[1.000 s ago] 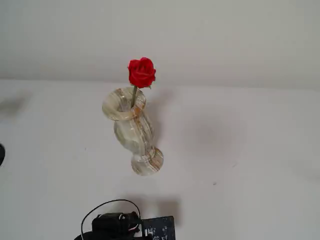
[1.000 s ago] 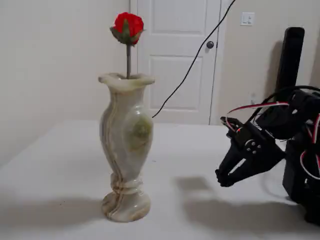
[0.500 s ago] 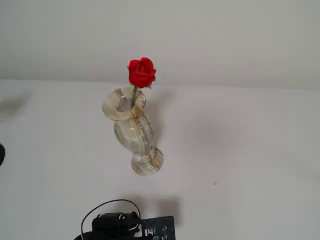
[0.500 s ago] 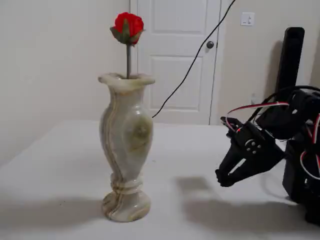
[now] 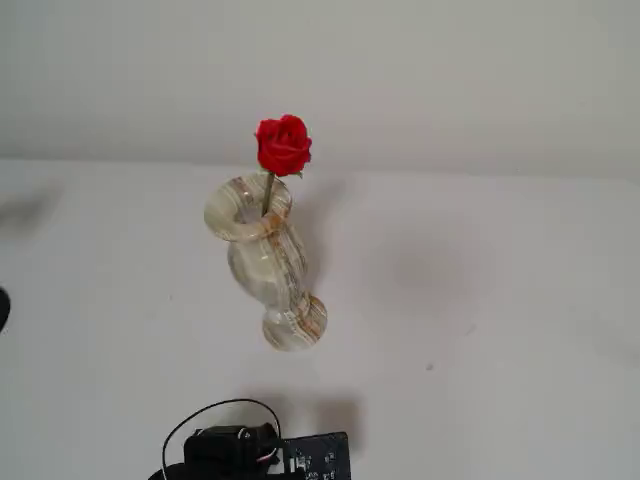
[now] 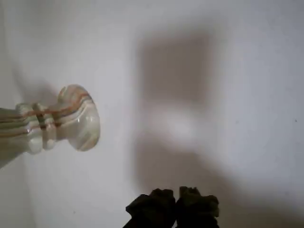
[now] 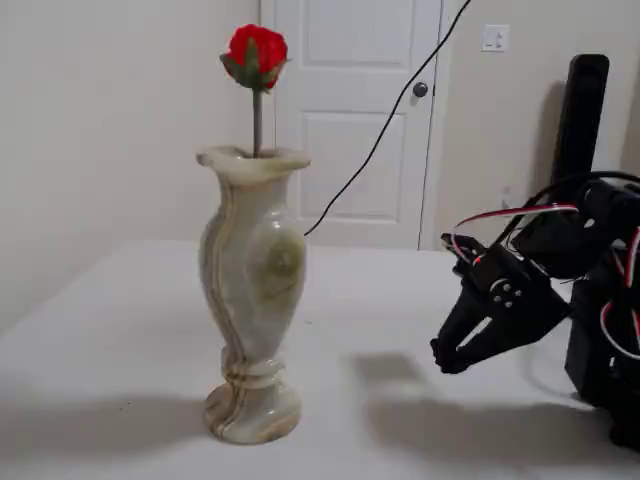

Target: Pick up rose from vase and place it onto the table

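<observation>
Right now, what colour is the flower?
Bright red; the rose shows best in a fixed view.

My arm [image 7: 560,260] is all black, blocky plastic with small pale screw heads on the wrist section. Red, white and black wires loop over its upper links. The fingers [image 6: 164,206] look dark and rough-edged in the wrist view. A thin black cable [image 5: 215,415] arcs from the base.

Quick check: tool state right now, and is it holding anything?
Tool: shut, fingertips together in the wrist view, holding nothing. It is well clear of the vase; the rose stands in the vase.
</observation>
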